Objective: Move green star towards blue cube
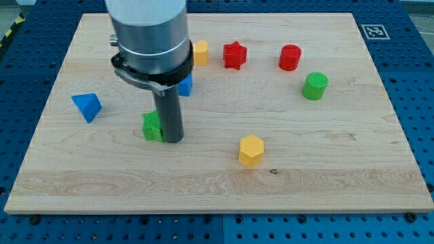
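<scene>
The green star (150,127) lies on the wooden board at the view's left of centre, partly hidden by the rod. My tip (173,139) rests on the board right against the star's right side. The blue cube (185,85) sits just above, mostly hidden behind the arm's grey body, with only its right part showing.
A blue triangular block (87,106) lies at the left. A yellow block (200,52), a red star (234,55) and a red cylinder (289,57) line the top. A green cylinder (314,86) sits at the right. A yellow hexagonal block (251,150) lies below centre.
</scene>
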